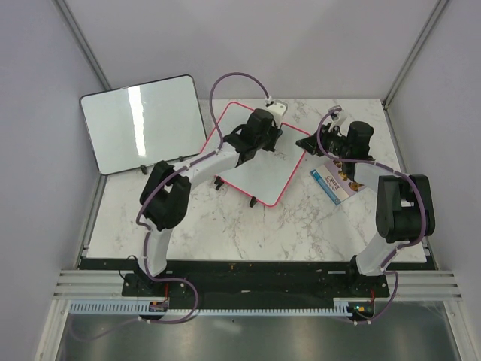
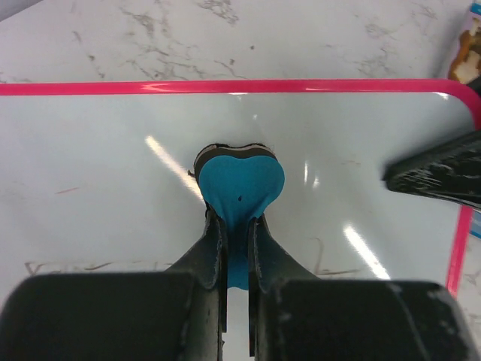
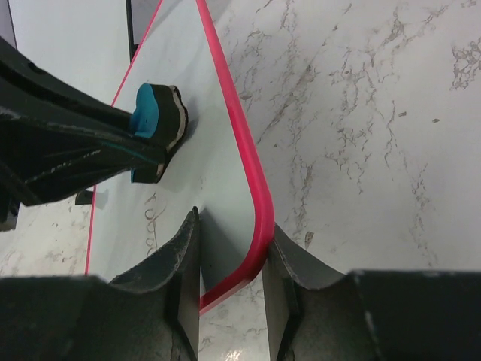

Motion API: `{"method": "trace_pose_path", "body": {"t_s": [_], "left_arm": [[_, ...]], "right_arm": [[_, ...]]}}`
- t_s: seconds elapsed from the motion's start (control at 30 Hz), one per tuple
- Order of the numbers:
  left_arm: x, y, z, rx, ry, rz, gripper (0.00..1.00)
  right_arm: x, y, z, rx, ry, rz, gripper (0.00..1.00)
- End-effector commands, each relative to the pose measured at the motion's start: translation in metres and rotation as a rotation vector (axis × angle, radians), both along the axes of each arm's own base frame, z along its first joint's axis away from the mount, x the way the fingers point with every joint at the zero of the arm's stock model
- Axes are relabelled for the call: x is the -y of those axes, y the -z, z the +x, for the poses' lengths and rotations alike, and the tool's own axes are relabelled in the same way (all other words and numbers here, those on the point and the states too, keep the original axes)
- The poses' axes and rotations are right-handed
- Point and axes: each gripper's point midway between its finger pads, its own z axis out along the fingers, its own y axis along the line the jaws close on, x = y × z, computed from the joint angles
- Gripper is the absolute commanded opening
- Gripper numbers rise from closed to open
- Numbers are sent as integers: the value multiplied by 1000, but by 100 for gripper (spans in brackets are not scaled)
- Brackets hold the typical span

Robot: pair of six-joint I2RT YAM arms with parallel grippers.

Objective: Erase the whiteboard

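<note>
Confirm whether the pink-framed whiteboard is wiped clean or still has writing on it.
Not clean: faint grey writing shows on the whiteboard beside the blue eraser, in both wrist views.

Grey-white panel walls (image 1: pixel 263 45) enclose a white marble table (image 1: pixel 301 233).

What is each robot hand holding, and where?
The left gripper pinches the blue eraser by its narrow end; right gripper clamps the whiteboard at its pink corner.

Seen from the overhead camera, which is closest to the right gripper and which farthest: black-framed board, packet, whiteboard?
1. whiteboard: its right corner is clamped in the right gripper.
2. packet: right side, just beside the gripper.
3. black-framed board: far left.
</note>
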Motion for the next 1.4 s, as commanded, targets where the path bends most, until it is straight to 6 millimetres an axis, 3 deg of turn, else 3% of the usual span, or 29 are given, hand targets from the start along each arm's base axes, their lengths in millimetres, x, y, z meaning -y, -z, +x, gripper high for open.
{"method": "trace_pose_path", "body": {"t_s": [0.0, 0.1, 0.27, 0.4, 0.5, 0.6, 0.73, 0.9, 1.07, 1.2, 1.37], "left_arm": [[12, 86, -64, -236, 127, 123, 2], [-17, 93, -49, -269, 54, 122, 2], [-88, 110, -23, -332, -122, 78, 2], [-139, 108, -1, -336, -256, 40, 2], [-163, 109, 9, -356, -319, 1, 2], [-170, 104, 16, -347, -330, -12, 2], [-167, 92, 31, -322, -328, -13, 2], [-158, 99, 33, -361, -288, -37, 2], [-117, 99, 6, -393, -97, -56, 2], [-65, 90, -29, -362, 85, -15, 2], [-14, 89, -63, -366, 191, 18, 2]], "right_arm": [[-17, -16, 2, 244, -129, -149, 0], [-17, -17, 2, 245, -129, -150, 0], [-18, -16, 2, 242, -129, -150, 0], [-20, -17, 1, 243, -132, -150, 0], [-20, -16, 1, 240, -133, -150, 0], [-20, -16, 2, 255, -139, -167, 0], [-22, -16, 2, 256, -143, -169, 0], [-22, -15, 1, 254, -144, -170, 0], [-23, -15, 1, 253, -149, -170, 0], [-23, -15, 1, 255, -148, -173, 0], [-24, -17, 0, 258, -150, -174, 0]]}}
